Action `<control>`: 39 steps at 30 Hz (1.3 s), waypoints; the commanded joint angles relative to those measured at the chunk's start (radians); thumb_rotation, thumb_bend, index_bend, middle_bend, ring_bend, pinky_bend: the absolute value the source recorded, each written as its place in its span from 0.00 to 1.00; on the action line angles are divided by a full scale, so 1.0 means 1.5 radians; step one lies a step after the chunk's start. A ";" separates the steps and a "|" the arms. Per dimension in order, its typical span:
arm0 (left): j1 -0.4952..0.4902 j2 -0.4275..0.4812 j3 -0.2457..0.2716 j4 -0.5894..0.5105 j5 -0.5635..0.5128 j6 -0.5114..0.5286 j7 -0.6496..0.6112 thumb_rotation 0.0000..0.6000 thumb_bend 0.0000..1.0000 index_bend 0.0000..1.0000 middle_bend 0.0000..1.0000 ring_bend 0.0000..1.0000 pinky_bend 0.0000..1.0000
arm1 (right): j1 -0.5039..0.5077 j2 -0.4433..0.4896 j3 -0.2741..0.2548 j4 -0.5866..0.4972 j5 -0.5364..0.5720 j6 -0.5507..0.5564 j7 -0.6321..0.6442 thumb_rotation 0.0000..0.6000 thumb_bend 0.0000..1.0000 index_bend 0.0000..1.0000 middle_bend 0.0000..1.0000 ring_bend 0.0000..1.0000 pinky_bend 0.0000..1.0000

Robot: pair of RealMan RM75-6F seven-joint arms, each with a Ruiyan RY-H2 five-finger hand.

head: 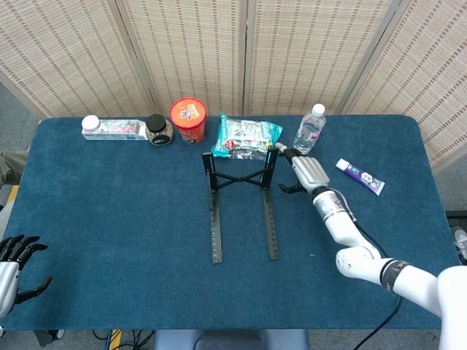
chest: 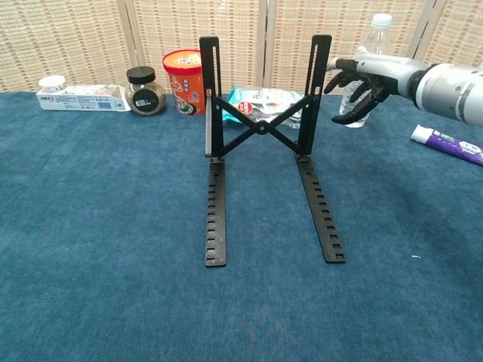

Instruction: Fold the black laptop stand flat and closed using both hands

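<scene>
My left hand (head: 13, 264) waits low in the frame's bottom left corner, fingers apart and empty. At centre, the black laptop stand (chest: 260, 143) sits propped open, its uprights raised. My right hand (chest: 361, 75), fingers spread and empty, hovers just right of the right upright. Just behind it stands a water bottle (chest: 362, 72); a wide reach could topple it, and pushing one-handed might skid the stand.

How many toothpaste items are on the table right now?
2: a boxed toothpaste lies at the back left beside the dark-lidded jar, and a loose toothpaste tube lies at the right, beyond the right hand.
</scene>
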 commanded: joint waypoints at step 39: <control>0.006 -0.005 -0.004 0.031 -0.020 -0.009 -0.025 1.00 0.17 0.30 0.20 0.11 0.07 | 0.053 -0.118 0.046 0.174 0.017 -0.040 -0.013 1.00 0.25 0.04 0.28 0.13 0.25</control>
